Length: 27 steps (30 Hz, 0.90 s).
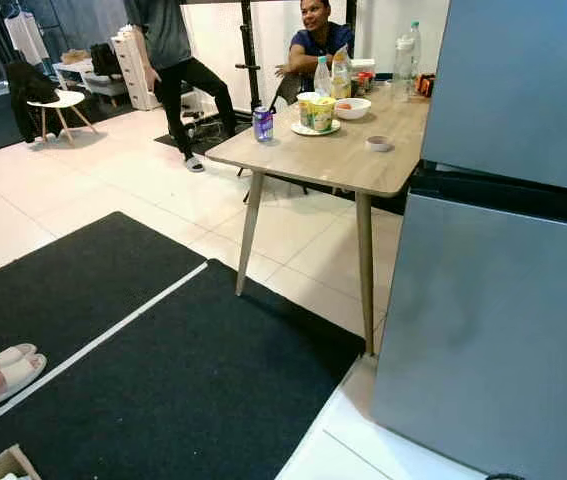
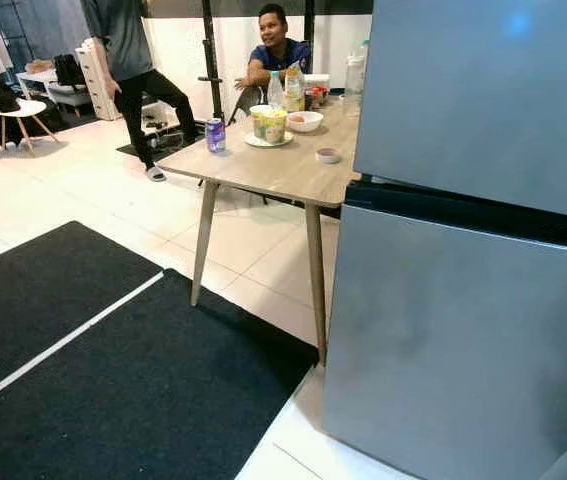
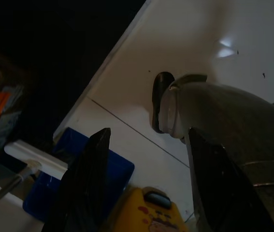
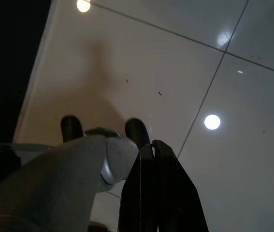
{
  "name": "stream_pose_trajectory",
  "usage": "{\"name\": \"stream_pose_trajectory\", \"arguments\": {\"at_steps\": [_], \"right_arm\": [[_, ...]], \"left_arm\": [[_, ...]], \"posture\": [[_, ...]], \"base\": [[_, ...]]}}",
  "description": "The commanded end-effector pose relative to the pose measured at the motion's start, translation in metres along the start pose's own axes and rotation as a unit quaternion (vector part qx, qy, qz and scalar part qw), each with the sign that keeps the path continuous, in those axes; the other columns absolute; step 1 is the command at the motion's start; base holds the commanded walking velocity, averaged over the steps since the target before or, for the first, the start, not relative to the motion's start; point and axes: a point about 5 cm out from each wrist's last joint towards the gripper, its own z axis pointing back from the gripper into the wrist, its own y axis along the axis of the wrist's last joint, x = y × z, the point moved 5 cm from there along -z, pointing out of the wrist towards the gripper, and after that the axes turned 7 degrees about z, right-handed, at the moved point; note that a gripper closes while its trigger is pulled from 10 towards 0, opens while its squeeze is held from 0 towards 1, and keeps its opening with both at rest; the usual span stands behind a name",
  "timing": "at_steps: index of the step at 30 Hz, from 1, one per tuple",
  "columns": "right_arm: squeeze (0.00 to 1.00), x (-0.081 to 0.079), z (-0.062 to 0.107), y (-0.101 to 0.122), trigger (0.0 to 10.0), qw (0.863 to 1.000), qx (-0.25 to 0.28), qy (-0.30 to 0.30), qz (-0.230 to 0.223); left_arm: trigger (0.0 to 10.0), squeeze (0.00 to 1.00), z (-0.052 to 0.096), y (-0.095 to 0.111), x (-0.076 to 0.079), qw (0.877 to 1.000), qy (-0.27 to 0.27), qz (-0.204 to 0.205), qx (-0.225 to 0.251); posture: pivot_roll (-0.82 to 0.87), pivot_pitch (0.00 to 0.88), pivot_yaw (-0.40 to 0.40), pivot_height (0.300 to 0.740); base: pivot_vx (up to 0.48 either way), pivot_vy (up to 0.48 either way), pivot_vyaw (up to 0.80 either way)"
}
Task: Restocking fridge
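Fridge doors are filling the right side of the head views: the tall grey two-door fridge (image 2: 473,300) is standing shut, and beside it, at upper centre, a light wooden table (image 1: 333,150) is carrying a purple drink can (image 1: 262,123), clear plastic bottles (image 1: 322,76) and a white bowl (image 1: 352,108), likely the restocking goods. A seated person (image 1: 315,45) is waiting behind the table.

Looking down the left wrist, the left gripper (image 3: 146,183) is hanging with fingers spread apart and empty above a yellow-topped container (image 3: 149,212).

Along the right wrist, the right gripper (image 4: 156,193) is hanging over white floor tiles (image 4: 185,63) with fingers pressed together, grasping nothing.

Turning toward the table risks clipping its near corner or knocking the can standing near the edge.
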Motion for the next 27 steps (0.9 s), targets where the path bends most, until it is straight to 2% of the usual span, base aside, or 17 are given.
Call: {"name": "stream_pose_trajectory", "arguments": {"at_steps": [1,3,18,27], "right_arm": [[0.00,0.0042,0.0010,-0.0027,10.0,1.000,-0.003,-0.009,-0.007],[0.00,0.0042,0.0009,-0.0023,10.0,1.000,-0.002,-0.011,-0.011],[0.00,0.0025,0.0002,-0.0018,10.0,1.000,-0.001,-0.014,-0.007],[0.00,0.0062,0.0007,-0.0002,10.0,1.000,0.002,-0.021,-0.014]], "left_arm": [[10.0,0.00,0.0008,-0.0097,0.0025,1.000,-0.007,-0.012,-0.020],[10.0,0.00,0.0009,-0.0101,0.0025,1.000,-0.008,-0.010,-0.020],[10.0,0.00,0.0011,-0.0125,0.0029,0.999,-0.010,-0.017,-0.026],[10.0,0.00,0.0014,-0.0129,0.0018,1.000,-0.007,-0.016,-0.026]], "posture": [[-0.09,0.000,0.016,0.740],[-0.09,0.000,0.016,0.740],[-0.09,0.000,0.019,0.740],[-0.09,0.000,0.016,0.740]], "base": [[0.277,0.000,-0.80],[0.285,0.000,-0.64],[0.305,0.000,0.00],[0.319,0.000,-0.80]]}}
